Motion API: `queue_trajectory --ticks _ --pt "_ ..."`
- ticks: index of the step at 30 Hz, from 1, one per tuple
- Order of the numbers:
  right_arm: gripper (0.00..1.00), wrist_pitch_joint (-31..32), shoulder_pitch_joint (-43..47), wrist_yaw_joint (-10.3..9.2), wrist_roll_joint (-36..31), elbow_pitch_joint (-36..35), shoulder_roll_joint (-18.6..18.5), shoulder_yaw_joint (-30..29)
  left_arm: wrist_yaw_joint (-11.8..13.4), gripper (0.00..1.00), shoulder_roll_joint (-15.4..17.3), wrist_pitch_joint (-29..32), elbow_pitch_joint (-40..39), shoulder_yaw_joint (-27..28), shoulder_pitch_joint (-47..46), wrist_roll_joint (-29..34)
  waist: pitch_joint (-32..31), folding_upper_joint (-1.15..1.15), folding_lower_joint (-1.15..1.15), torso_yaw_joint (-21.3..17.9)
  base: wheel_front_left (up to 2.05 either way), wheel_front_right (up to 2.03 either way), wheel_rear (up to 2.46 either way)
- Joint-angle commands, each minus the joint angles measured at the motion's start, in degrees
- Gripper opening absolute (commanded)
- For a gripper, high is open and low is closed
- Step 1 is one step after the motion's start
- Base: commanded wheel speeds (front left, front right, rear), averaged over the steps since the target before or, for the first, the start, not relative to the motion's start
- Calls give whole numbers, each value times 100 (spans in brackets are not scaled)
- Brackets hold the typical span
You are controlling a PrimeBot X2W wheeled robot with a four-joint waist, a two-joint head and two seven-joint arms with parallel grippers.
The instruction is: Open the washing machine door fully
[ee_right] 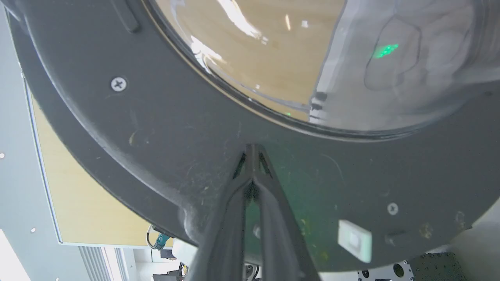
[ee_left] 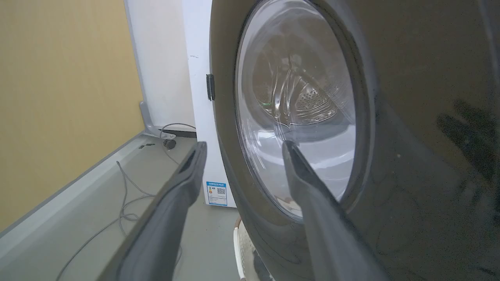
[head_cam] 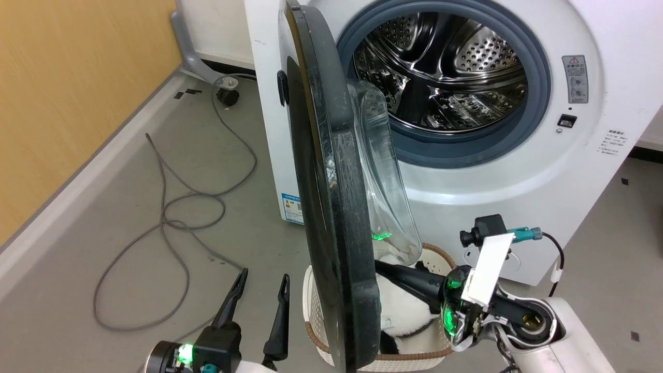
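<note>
The washing machine [head_cam: 518, 171] stands with its steel drum [head_cam: 445, 77] exposed. The washing machine door [head_cam: 336, 217] hangs swung out on its left hinge, edge-on in the head view, glass bowl [head_cam: 386, 197] facing right. My left gripper [head_cam: 260, 290] is open at the lower left, just outside the door's glossy outer face [ee_left: 410, 117], touching nothing. My right gripper [ee_right: 253, 150] is shut with nothing in it, its tips against the door's matte inner rim [ee_right: 175, 156] below the glass. In the head view the door hides its fingertips.
A white laundry basket [head_cam: 430, 357] with black-and-white laundry sits on the floor under the door's lower edge. A grey cable [head_cam: 166, 223] loops over the floor to the left, beside a wood-coloured wall [head_cam: 67, 103]. A blue label [head_cam: 292, 208] marks the machine's side.
</note>
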Motion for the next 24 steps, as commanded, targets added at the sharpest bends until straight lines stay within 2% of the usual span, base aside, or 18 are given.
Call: queue_trajectory --ticks 1,6,10,14,18,19,20,21,22,24 --pt "0 -52 128 -2 46 -38 21 51 -5 100 10 -32 7 22 64 -14 -6 0 0 3 0 0 0" --pt "0 -309 124 -2 -117 -179 -52 -46 18 100 10 -32 -4 98 80 -26 -40 0 0 -66 0 0 0" --pt "0 -935 143 -2 -570 -598 -284 -270 36 100 10 -32 -28 175 74 -25 -51 0 0 -197 0 0 0" --pt "0 -1726 255 -2 -1451 -1342 -750 -297 65 100 10 -32 -60 250 74 -43 -56 0 0 -354 0 0 0" --pt "0 -2857 468 -2 -2851 -2135 -1541 52 92 100 10 -32 -105 362 72 -81 -49 0 0 -494 0 0 0" --pt "0 -3190 551 -2 -3160 -2221 -1693 92 96 100 10 -32 -120 406 82 -87 -53 0 0 -530 0 0 0" --pt "0 -3190 551 -2 -3160 -2221 -1693 92 96 100 10 -32 -120 406 82 -87 -53 0 0 -530 0 0 0" --pt "0 -3821 711 -2 -3791 -2319 -1961 128 90 100 11 -32 -150 490 109 -81 -60 0 0 -593 0 0 0" --pt "0 -3821 711 -2 -3791 -2319 -1961 128 90 100 11 -32 -150 490 109 -81 -60 0 0 -593 0 0 0" --pt "0 -4374 891 -2 -4393 -2319 -2107 65 67 100 18 -32 -188 555 152 -64 -72 0 0 -668 0 0 0"
